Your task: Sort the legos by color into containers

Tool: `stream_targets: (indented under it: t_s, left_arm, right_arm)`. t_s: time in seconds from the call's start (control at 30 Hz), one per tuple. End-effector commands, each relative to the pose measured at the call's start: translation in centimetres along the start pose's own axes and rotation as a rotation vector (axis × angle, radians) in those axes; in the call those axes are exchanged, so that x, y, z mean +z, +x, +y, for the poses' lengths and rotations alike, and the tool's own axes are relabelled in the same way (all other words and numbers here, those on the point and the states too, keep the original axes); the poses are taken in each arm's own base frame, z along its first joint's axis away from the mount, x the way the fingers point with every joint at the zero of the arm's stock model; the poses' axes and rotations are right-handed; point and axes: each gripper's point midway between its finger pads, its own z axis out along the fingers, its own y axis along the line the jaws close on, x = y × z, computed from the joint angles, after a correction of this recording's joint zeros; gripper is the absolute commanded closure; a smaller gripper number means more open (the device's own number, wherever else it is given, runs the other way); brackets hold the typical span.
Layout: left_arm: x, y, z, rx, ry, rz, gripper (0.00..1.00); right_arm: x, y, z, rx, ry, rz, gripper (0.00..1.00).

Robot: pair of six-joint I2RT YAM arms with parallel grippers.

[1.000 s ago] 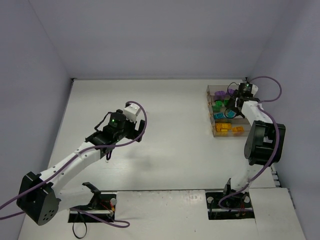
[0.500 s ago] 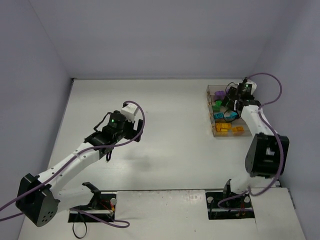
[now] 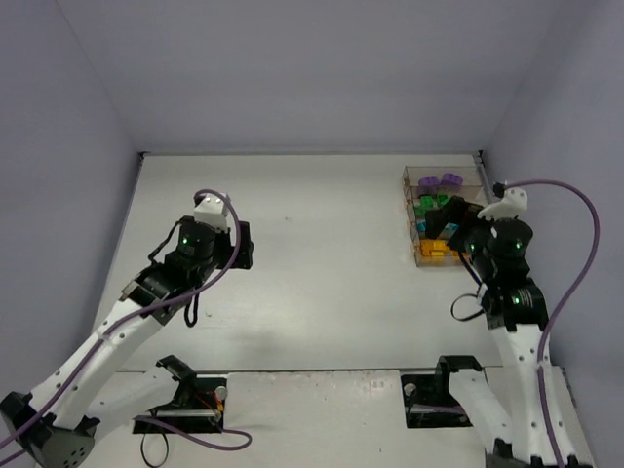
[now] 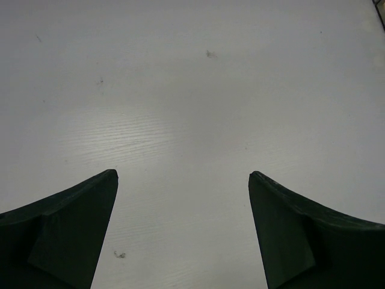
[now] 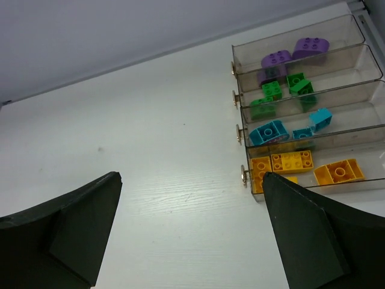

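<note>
Since tiny orange, teal, green, purple plastic bricks (image 5: 292, 161) sit colour-matched in clear four-bin row (image 5: 301, 37), sorting looks done — left gripper (image 4: 182, 174), right gripper (image 5: 192, 176) both wide, empty.

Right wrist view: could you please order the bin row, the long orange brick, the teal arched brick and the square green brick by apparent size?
1. Bin row.
2. Long orange brick and teal arched brick: too alike to rank.
3. Square green brick, though it sits farther from the camera.
</note>
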Motion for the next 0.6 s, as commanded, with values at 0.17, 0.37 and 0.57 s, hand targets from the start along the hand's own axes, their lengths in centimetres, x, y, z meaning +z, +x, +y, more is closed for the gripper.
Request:
stream_targets:
  t_s: [0.17, 0.37, 0.57]
  left_arm:
    - [-3.8, -2.5, 2.4, -0.106, -0.088, -0.114, 0.17]
    - [-5.4, -1.7, 3.9, -0.139, -0.145, -0.099, 0.17]
    - [-7.0, -0.9, 5.3, -0.151, -0.19, -0.109, 0.17]
  right_arm:
    - [-6.1, -0.6, 2.1, -0.034, -0.106, -0.051, 0.0]
    - [-9.6, -1.3, 4.0, -0.042, -0.205, -0.102, 0.0]
    - [-11.9, -1.6, 5.7, -0.047, -0.296, -0.137, 0.0]
